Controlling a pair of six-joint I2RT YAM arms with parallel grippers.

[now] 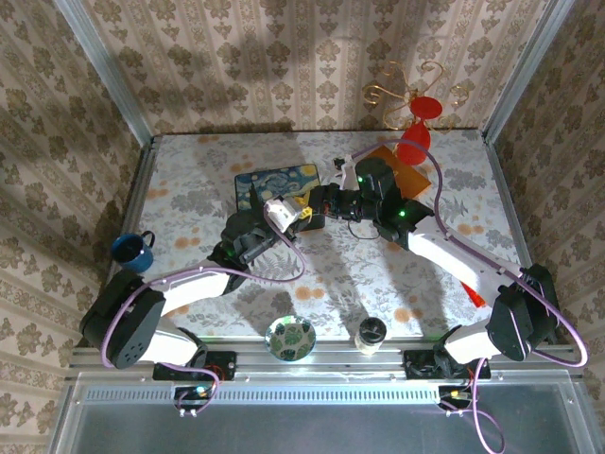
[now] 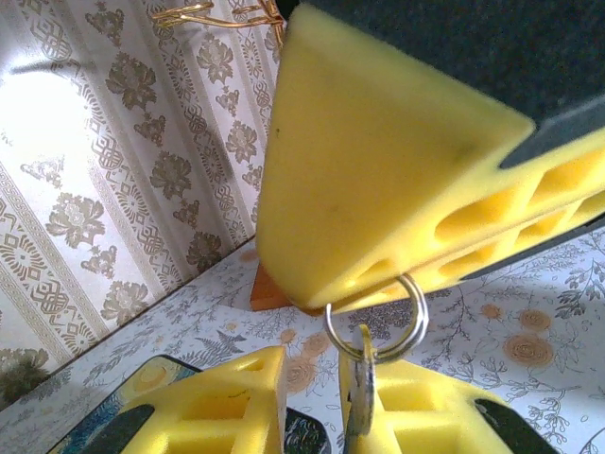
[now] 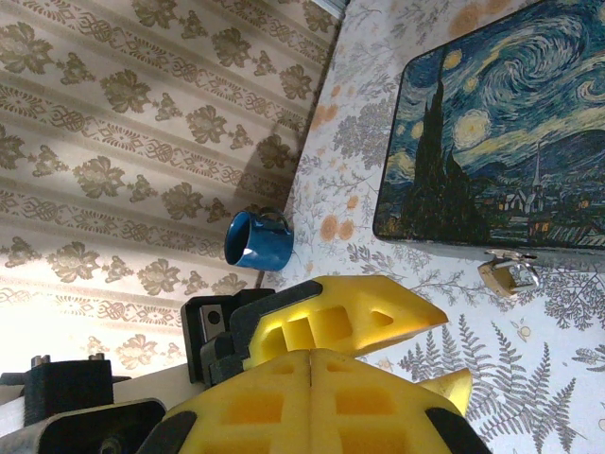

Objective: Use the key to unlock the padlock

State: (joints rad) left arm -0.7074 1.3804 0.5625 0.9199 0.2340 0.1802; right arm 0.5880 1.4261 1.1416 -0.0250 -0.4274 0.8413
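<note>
**Key handover under way**

Overhead, both arms are hovering tip to tip beside the painted box (image 1: 274,180).

Left wrist: the left jaws are straddling the key (image 2: 360,407), not yet clamping. The right jaws, clenched, are pinching the key ring (image 2: 422,317).

Right wrist: the padlock (image 3: 506,276) is hanging from the latch at the box's edge. Next comes a firm key grip.

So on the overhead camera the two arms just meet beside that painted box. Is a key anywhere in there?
Observer: Yes, the key hangs from a ring pinched by the right gripper.
Operator: Is the other one holding it?
Observer: Not yet; the left gripper has its fingers apart, the key close by one.
Operator: And the padlock?
Observer: The padlock sits at the painted box edge, away from both grippers.
</note>
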